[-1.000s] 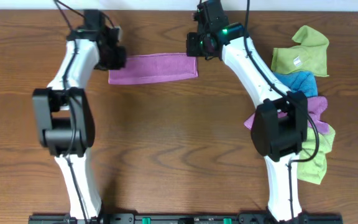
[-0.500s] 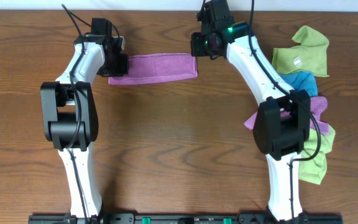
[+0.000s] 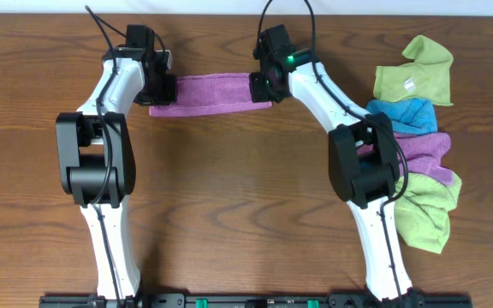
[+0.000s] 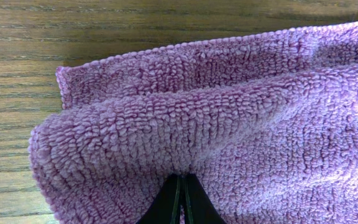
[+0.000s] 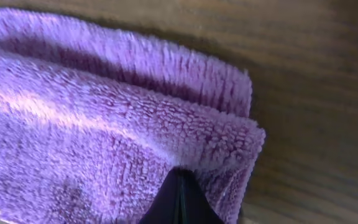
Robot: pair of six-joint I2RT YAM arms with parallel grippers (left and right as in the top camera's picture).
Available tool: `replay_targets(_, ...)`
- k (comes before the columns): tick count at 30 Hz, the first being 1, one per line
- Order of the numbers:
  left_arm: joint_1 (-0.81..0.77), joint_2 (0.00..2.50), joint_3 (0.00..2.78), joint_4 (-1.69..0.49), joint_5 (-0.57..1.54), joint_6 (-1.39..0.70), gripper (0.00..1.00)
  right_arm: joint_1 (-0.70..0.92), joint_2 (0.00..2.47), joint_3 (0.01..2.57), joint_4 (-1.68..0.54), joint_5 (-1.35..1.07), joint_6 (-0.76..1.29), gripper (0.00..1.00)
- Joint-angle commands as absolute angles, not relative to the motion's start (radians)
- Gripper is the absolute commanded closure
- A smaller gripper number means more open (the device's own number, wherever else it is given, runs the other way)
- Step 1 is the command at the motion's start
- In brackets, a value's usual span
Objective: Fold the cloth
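The purple-magenta cloth [image 3: 212, 92] lies as a narrow folded strip on the table's far side, between my two grippers. My left gripper [image 3: 157, 87] rests shut on the cloth's left end; in the left wrist view its fingertips [image 4: 181, 182] press on top of the cloth [image 4: 229, 124]. My right gripper [image 3: 262, 85] rests shut on the right end; in the right wrist view its fingertips [image 5: 179, 177] press on top of the cloth [image 5: 104, 124]. A white tag shows on the upper lime-green cloth at the right.
A pile of cloths lies at the right: lime-green [image 3: 413, 73], blue [image 3: 409, 114], a bunched purple one [image 3: 426, 154] and another lime-green [image 3: 426, 218]. Brown wooden table [image 3: 229, 188] all round.
My right gripper has moved down onto the cloth's right end. The left gripper moved slightly down earlier, then held still.
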State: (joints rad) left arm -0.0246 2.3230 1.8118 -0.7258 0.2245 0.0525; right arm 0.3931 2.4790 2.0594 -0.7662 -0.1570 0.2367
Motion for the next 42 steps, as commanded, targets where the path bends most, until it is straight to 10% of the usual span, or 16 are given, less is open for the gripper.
replay_targets(1,-0.022,2.342,1.814,-0.752,0.175,0.049,0.95,0.409,2.498,2.06,-0.831,-0.147,0.223,0.99)
replay_targets(15,-0.02,2.342,1.814,-0.786,0.176,0.048,0.94,0.391,2.476,2.155,-0.922,-0.146,0.223,0.97)
replay_targets(23,-0.02,2.342,1.814,-0.782,0.176,0.045,0.94,0.341,2.386,2.442,-1.135,-0.151,0.17,0.4)
replay_targets(33,-0.02,2.342,1.814,-0.784,0.177,0.037,0.95,0.047,2.356,2.302,-1.158,-0.83,0.002,0.25)
replay_targets(42,-0.02,2.342,1.814,-0.781,0.177,0.037,0.95,0.109,2.362,1.897,-0.758,-0.921,0.184,0.23)
